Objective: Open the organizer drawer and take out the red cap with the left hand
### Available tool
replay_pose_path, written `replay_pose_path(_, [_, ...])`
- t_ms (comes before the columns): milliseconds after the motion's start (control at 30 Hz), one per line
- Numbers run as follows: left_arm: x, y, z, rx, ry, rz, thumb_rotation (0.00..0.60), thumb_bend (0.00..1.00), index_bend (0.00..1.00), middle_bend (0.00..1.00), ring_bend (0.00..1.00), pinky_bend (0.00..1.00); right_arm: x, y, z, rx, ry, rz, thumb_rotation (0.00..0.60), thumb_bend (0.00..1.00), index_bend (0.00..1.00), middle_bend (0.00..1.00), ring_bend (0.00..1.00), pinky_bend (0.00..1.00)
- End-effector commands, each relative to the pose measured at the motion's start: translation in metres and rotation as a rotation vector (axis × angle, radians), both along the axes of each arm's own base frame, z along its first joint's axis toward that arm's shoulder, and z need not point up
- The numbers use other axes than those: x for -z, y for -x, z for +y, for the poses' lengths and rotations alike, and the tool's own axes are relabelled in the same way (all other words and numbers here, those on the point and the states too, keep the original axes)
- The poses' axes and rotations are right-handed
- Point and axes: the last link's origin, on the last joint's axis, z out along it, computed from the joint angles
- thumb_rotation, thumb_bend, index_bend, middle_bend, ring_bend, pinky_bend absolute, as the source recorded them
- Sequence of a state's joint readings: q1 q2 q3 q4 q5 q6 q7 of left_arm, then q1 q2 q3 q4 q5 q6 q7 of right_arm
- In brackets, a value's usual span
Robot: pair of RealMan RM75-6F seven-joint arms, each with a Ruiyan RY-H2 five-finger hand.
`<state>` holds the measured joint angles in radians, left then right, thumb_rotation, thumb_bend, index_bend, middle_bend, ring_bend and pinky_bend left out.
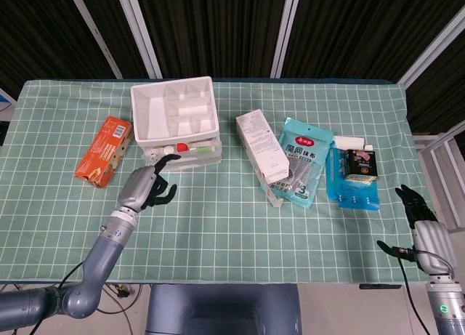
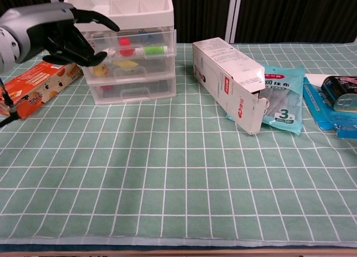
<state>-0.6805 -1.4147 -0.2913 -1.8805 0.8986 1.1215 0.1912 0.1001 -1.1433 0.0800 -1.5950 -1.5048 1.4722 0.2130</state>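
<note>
The red cap (image 2: 125, 42) sits inside the shut top drawer of the organizer (image 2: 131, 56), just right of and beyond our left hand (image 2: 62, 35). We see that hand raised at the organizer's front left corner, fingers (image 2: 98, 21) spread apart, holding nothing. Left of it lies an orange snack box (image 1: 104, 150). Our right hand (image 1: 420, 213) hangs over the table's right edge, fingers apart, empty.

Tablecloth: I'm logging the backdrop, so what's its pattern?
Green tablecloth with a white grid; clearest in the chest view.
</note>
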Motion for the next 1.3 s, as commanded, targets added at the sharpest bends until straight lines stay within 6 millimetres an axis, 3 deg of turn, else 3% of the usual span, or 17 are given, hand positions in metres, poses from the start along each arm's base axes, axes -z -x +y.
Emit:
replay_pose_path(33, [-0.020,-0.001,0.007,-0.013,-0.076,0.102,0.600,0.45,0.19,1.00,1.00,1.00,0.000,0.000,0.000,0.001,0.000,0.000,0.600,0.01,0.00,0.00,0.00,0.21])
replay_pose_path(233, [-0.027,0.007,0.016,-0.063,-0.067,0.216,0.600,0.45,0.19,1.00,1.00,1.00,0.000,0.000,0.000,0.003,-0.003,-0.005,0.600,0.01,0.00,0.00,0.00,0.22])
replay_pose_path(700, [-0.019,0.012,0.023,-0.136,-0.003,0.263,0.600,0.45,0.22,1.00,1.00,1.00,0.000,0.000,0.000,0.009,-0.006,-0.015,0.600,0.01,0.00,0.00,0.00,0.21])
replay_pose_path(1300, [-0.020,0.005,0.012,-0.129,0.043,0.225,0.600,0.45,0.34,1.00,1.00,1.00,0.000,0.000,0.001,0.010,-0.007,-0.016,0.600,0.01,0.00,0.00,0.00,0.21])
